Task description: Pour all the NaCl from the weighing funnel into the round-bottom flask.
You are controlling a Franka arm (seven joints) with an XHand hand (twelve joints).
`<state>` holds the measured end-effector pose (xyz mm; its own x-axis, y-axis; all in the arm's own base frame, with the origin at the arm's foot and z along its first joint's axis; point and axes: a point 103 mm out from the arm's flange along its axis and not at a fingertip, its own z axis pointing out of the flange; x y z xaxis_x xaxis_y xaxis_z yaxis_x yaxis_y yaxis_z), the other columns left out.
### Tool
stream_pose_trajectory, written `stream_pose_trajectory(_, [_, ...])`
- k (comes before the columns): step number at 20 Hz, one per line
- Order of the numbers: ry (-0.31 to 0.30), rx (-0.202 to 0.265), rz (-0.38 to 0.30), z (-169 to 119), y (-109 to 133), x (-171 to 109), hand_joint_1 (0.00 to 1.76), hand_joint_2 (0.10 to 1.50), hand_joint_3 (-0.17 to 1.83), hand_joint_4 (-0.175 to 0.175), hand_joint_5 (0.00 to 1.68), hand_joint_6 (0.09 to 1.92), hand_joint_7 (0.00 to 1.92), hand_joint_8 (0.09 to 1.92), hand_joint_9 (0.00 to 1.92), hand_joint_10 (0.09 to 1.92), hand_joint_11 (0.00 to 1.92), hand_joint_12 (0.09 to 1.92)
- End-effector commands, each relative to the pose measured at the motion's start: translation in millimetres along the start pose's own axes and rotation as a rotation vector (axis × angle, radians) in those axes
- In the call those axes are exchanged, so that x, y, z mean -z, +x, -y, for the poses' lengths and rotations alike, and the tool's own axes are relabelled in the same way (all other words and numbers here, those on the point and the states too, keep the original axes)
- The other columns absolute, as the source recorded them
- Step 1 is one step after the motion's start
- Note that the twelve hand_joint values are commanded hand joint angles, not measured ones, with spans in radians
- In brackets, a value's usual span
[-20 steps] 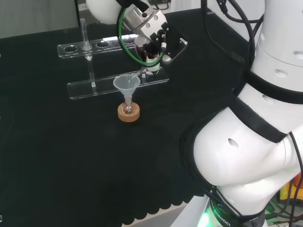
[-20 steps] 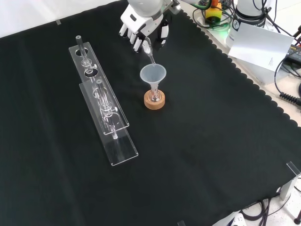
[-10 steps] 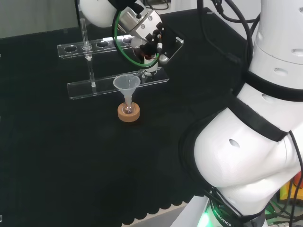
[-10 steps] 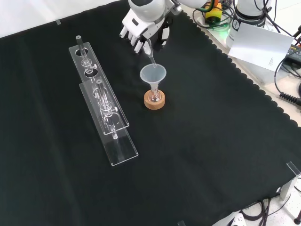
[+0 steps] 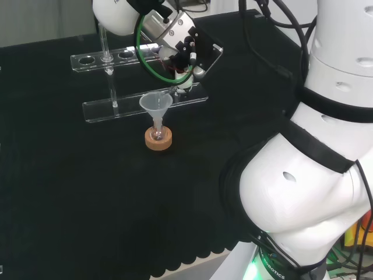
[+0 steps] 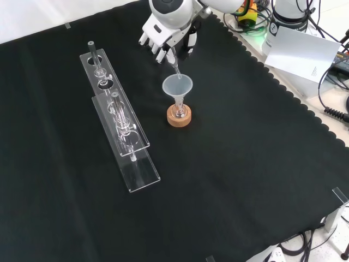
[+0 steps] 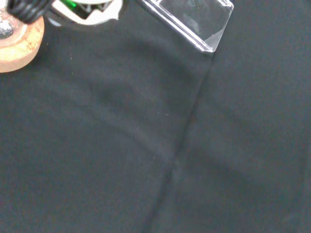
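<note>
A black cloth (image 6: 229,180) covers the bench. Near its middle, in the front view, a small clear round-bottom flask (image 6: 179,113) sits on a tan cork ring stand (image 6: 179,117), and a clear plastic cone funnel (image 6: 177,87) stands upright in the flask's neck.

Just above the funnel in that view hangs the black and white robot hand (image 6: 166,34), coming in from the top edge. Its fingers are curled around a slim clear glass weighing funnel (image 6: 174,63), which slants down so that its narrow tip reaches just over the cone's open rim. I cannot make out whether any salt is inside it or falling from it.

In the head view the hand (image 5: 180,49) sits up and to the right of the cone funnel (image 5: 155,104), with green cable looping around the wrist.

To the left in the front view, well apart from the flask, lies a long clear acrylic rack (image 6: 121,128) with round holes, all empty, its two plates joined by upright clear posts.

The wrist view catches an edge of the cork ring (image 7: 17,43) and one corner of the rack (image 7: 194,22).
</note>
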<state>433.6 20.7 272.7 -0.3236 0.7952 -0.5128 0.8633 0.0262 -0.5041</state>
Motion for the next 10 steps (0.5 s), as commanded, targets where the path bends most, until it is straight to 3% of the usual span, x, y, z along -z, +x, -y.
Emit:
stream_pose_trajectory(1, [0.008, -0.004, 0.022, 0.0, -0.4, 2.6, 1.07, 0.72, 0.73, 0.175, 1.07, 1.04, 0.96, 0.74, 1.04, 0.53, 0.57, 1.22])
stream_pose_trajectory(10, [0.016, -0.007, 0.068, -2.1, 3.4, 10.4, 1.07, 0.72, 0.73, 0.175, 1.07, 1.05, 0.95, 0.74, 1.04, 0.53, 0.57, 1.22])
